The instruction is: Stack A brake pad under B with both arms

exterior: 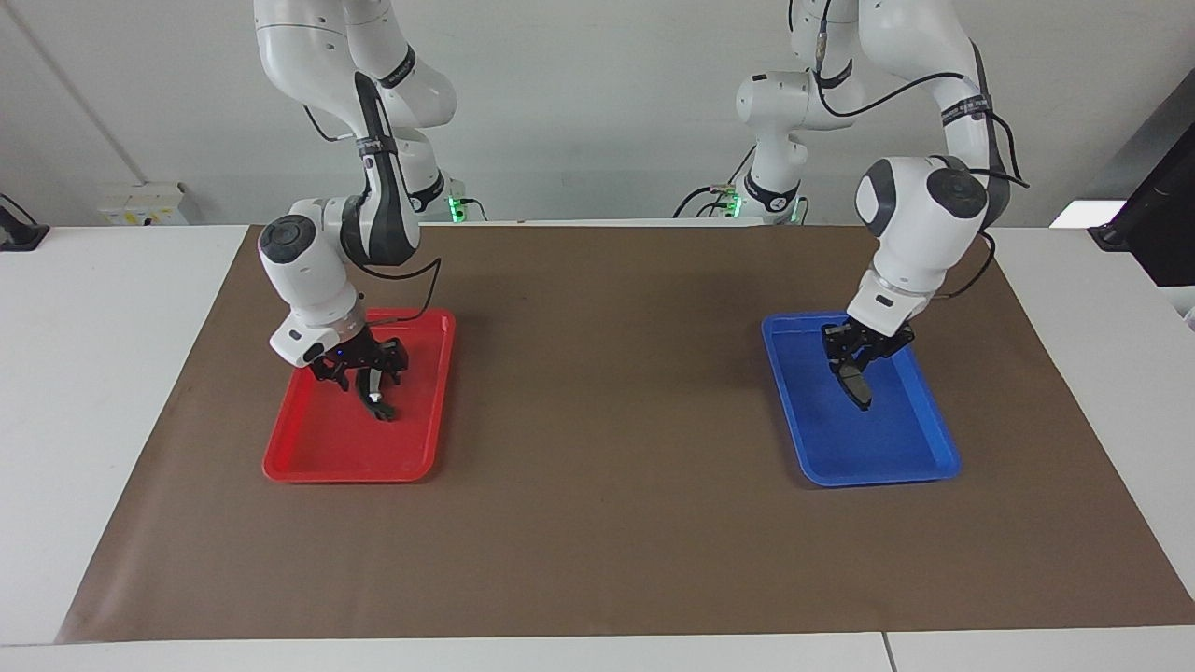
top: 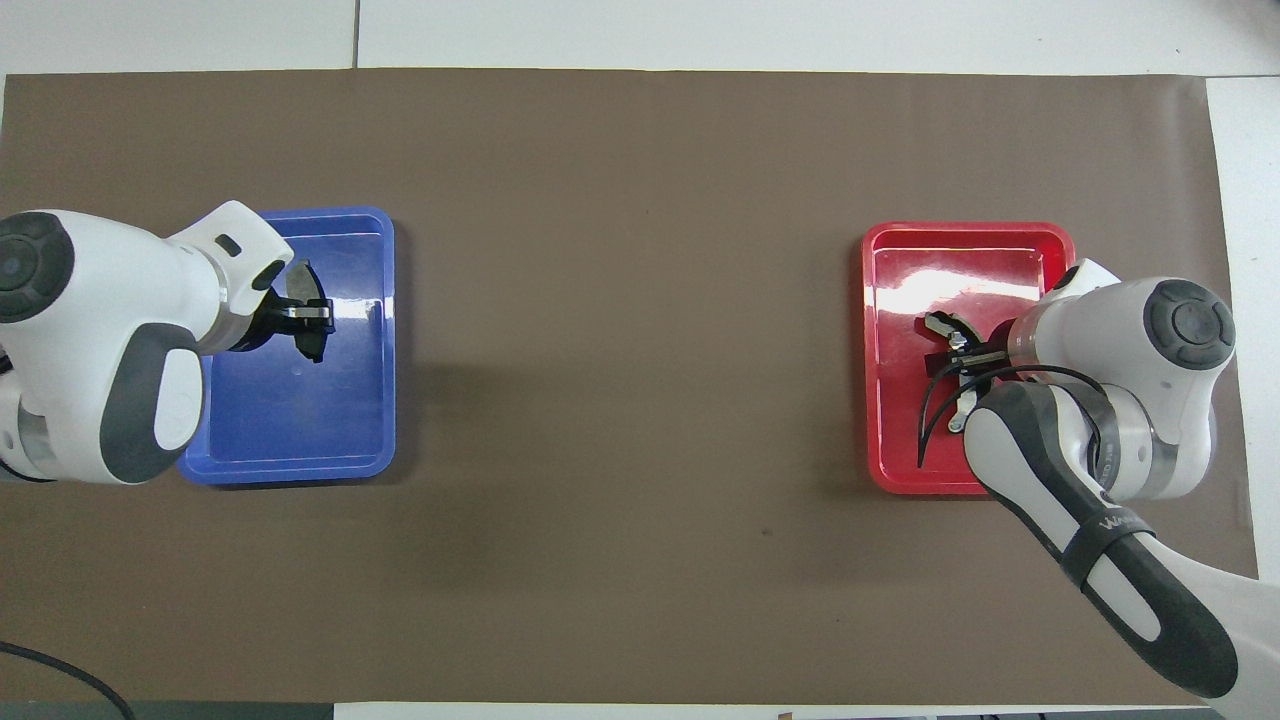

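The A brake pad (exterior: 859,387), short and plain dark, is held up above the blue tray (exterior: 878,478), gripped by my left gripper (exterior: 850,364). In the overhead view the pad (top: 300,285) and the left gripper (top: 310,313) are over the blue tray (top: 300,430). B (exterior: 378,403), the long black crescent with silvery patches, is between the open fingers of my right gripper (exterior: 369,378) low over the red tray (exterior: 327,462). In the overhead view B (top: 940,325) curves around the right gripper (top: 965,355) over the red tray (top: 900,440). I cannot tell whether B touches its tray floor.
A brown mat (exterior: 597,392) covers the table between the two trays. The blue tray is toward the left arm's end, the red tray toward the right arm's end. White table (exterior: 93,373) borders the mat.
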`<move>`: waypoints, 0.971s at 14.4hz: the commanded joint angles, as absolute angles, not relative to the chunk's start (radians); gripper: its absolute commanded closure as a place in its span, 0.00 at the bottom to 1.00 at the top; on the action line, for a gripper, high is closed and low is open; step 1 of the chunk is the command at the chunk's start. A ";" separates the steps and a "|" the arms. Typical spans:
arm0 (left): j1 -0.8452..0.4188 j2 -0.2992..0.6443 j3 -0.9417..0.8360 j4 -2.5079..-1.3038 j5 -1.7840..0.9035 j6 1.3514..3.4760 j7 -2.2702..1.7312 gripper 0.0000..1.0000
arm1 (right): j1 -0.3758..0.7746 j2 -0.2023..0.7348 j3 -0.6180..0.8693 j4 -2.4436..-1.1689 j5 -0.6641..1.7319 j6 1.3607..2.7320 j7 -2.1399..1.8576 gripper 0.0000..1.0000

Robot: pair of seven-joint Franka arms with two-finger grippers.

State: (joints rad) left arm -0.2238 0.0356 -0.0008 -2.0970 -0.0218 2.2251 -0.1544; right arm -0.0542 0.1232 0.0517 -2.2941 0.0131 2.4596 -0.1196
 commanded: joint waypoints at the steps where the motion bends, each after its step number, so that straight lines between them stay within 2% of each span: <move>1: -0.389 0.096 0.006 -2.092 -0.009 2.293 -0.285 0.92 | -0.066 0.117 0.058 -2.306 0.023 2.480 -0.135 0.16; 2: -0.435 0.113 0.006 -2.094 -0.009 2.312 -0.328 0.92 | -0.066 0.117 0.058 -2.306 0.023 2.479 -0.135 0.18; 5: -0.563 0.164 0.006 -2.077 -0.008 2.367 -0.396 0.92 | -0.067 0.114 0.058 -2.318 0.023 2.480 -0.140 0.39; 7: -0.658 0.266 0.006 -1.992 -0.008 2.370 -0.458 0.92 | -0.066 0.109 0.058 -2.329 0.023 2.484 -0.144 0.46; 9: -0.696 0.330 0.005 -1.916 -0.009 2.370 -0.488 0.91 | -0.066 0.109 0.058 -2.329 0.021 2.485 -0.147 0.64; 10: -0.718 0.334 0.005 -1.913 -0.009 2.370 -0.489 0.90 | -0.066 0.109 0.058 -2.329 0.021 2.485 -0.147 0.78; 11: -0.733 0.339 0.005 -1.911 -0.008 2.372 -0.489 0.88 | -0.066 0.110 0.058 -2.329 0.021 2.484 -0.140 1.00; 13: -0.742 0.367 0.005 -1.917 -0.008 2.405 -0.486 0.78 | -0.067 0.110 0.058 -2.307 0.021 2.458 -0.143 1.00; 14: -0.741 0.373 0.003 -1.933 -0.008 2.445 -0.486 0.69 | -0.067 0.109 0.058 -2.289 0.021 2.426 -0.141 1.00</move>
State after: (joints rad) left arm -0.7308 0.3525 -0.0114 -1.9314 -0.0214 2.3899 -0.4771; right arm -0.0551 0.1230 0.0518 -2.3040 0.0131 2.4571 -0.1235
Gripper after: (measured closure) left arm 0.617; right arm 0.577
